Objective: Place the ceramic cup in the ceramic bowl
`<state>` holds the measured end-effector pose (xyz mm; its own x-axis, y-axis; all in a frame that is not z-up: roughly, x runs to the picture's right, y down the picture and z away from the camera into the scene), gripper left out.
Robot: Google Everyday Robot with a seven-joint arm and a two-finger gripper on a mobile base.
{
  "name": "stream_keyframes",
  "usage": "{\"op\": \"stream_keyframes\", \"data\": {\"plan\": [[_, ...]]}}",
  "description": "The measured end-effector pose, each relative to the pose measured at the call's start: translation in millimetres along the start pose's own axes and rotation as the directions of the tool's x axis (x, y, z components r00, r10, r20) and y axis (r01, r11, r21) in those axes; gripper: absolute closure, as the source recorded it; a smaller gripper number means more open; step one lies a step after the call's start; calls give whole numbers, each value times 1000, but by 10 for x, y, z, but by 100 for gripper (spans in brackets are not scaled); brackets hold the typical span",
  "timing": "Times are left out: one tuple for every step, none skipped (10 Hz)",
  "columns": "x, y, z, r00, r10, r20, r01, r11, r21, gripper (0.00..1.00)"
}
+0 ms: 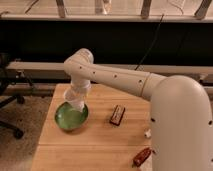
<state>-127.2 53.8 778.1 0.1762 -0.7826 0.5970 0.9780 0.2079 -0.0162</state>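
The green ceramic bowl (64, 121) sits on the left part of the wooden table (95, 145). My white arm reaches from the right foreground over the table and bends down to the bowl. My gripper (75, 97) hangs over the bowl's far right rim. It is shut on the white ceramic cup (78, 104). The cup's lower end is at or just inside the bowl's rim. I cannot tell whether the cup touches the bowl.
A dark rectangular packet (117, 114) lies right of the bowl. A reddish-brown packet (142, 156) lies near the front right, and a small white object (147, 134) is beside my arm. An office chair (7, 102) stands off the table's left edge.
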Motion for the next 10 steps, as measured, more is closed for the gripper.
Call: {"op": "stream_keyframes", "data": {"plan": [[-18,-7,20,1000,-3,0,3,1000,-3,100],[-40,-30,38,1000,-9,1,9,1000,-8,100],[-83,-75,68,1000,-21,6,21,1000,-14,100],[-114,-87,93,1000,-25,10,25,1000,-18,100],[-127,-85,117,1000,-28,8,28,999,-21,100],[-150,-96,146,999,-32,8,32,999,-25,100],[-163,-123,157,999,-38,9,38,999,-25,100],[-183,-149,169,999,-42,13,42,999,-25,100],[-199,-162,177,999,-45,16,45,999,-25,100],[-211,-162,187,999,-46,19,46,999,-26,99]]}}
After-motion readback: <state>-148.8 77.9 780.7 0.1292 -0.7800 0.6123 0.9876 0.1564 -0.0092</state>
